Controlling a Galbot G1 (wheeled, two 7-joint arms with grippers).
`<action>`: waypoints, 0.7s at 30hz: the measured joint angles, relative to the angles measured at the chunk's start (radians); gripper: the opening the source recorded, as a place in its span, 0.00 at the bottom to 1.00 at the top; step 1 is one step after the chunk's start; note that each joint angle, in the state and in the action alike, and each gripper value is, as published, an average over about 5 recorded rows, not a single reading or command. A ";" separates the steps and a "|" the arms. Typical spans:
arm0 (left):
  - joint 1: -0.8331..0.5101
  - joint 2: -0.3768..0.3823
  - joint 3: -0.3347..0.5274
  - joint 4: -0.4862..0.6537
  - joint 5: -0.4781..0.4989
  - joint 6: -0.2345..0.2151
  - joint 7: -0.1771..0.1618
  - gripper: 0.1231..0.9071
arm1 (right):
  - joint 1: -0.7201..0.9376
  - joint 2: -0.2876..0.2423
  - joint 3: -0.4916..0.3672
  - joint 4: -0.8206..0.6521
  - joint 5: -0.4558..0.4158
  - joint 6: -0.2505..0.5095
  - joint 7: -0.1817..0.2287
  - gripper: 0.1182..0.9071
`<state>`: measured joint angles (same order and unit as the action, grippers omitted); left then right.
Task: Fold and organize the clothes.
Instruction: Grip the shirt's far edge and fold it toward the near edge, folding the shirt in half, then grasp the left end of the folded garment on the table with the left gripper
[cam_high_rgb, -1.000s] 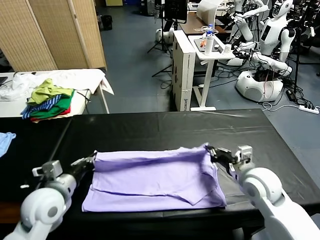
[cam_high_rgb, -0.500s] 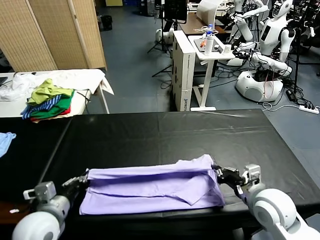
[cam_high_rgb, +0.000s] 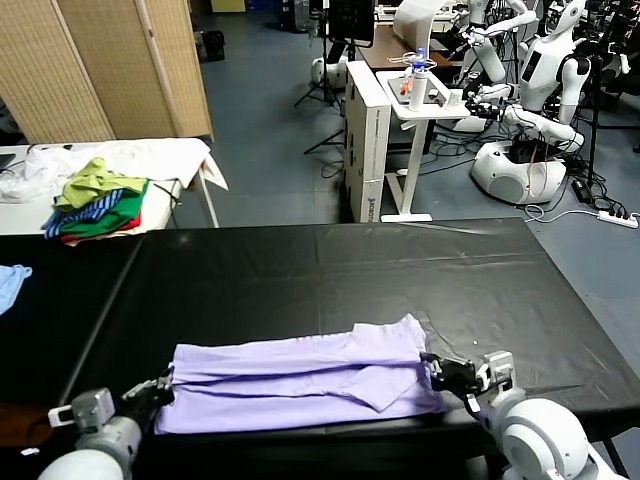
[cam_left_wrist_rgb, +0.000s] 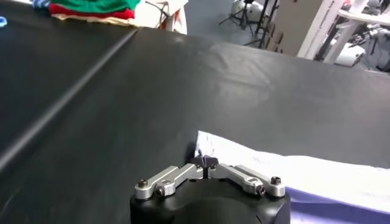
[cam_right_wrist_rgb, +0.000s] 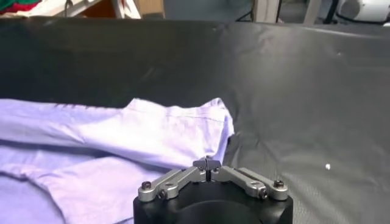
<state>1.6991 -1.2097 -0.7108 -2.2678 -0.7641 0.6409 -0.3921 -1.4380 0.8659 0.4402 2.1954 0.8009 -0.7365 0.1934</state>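
Head view: T-shirt (cam_high_rgb: 300, 380) lies folded along the near edge of the black table (cam_high_rgb: 330, 270). Left gripper (cam_high_rgb: 160, 388) and right gripper (cam_high_rgb: 436, 370), both clenched, pinch its ends. Risk: uneven pulling drags fabric over the edge, undoing the fold.

Lavender T-shirt (cam_high_rgb: 300, 375), folded into a long band, flat along table's near edge.

Black desk (cam_high_rgb: 330, 260) stretches wide in front of me; the lavender T-shirt (cam_high_rgb: 300, 375) lies folded into a long band along its near edge; a small light blue cloth (cam_high_rgb: 10, 283) sits at the desk's far left edge.
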 joint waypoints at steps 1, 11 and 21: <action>0.005 -0.006 0.001 -0.005 0.007 0.003 -0.004 0.06 | -0.004 -0.002 0.004 0.005 0.004 0.000 0.000 0.11; 0.065 -0.046 -0.014 -0.072 0.022 0.033 -0.049 0.78 | -0.045 -0.007 0.073 0.077 0.056 0.000 0.005 0.84; -0.019 -0.024 -0.030 -0.064 -0.014 -0.041 -0.020 1.00 | 0.076 0.062 0.051 -0.011 0.047 0.053 0.087 1.00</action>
<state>1.6803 -1.2340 -0.7408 -2.3319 -0.7782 0.5996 -0.4123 -1.3617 0.9282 0.4910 2.1846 0.8480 -0.6834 0.2808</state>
